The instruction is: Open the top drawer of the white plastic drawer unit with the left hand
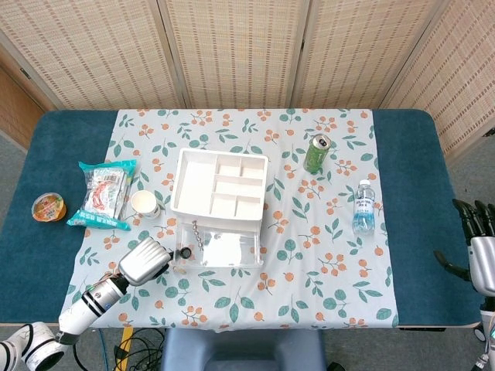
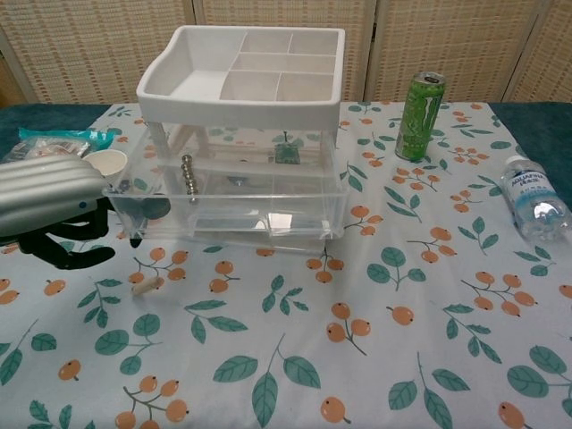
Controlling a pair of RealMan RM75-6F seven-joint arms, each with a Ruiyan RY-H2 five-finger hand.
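Note:
The white plastic drawer unit [image 1: 220,185] [image 2: 243,85] stands mid-table with a divided tray on top. Its clear top drawer [image 1: 220,251] [image 2: 228,206] sticks out toward me, holding a bead chain and a small black item. My left hand [image 1: 147,261] [image 2: 49,201], silver-backed, sits at the drawer's left front corner. Its black fingers [image 2: 132,228] curl against that corner. My right hand [image 1: 479,247] hangs beyond the table's right edge, its fingers spread and holding nothing.
A paper cup [image 1: 145,203] [image 2: 107,163], a snack bag [image 1: 104,193] and an orange jelly cup [image 1: 48,207] lie left of the unit. A green can [image 1: 317,153] [image 2: 420,105] and a water bottle [image 1: 363,207] [image 2: 534,198] are on the right. A small beige stick [image 2: 147,284] lies on the cloth.

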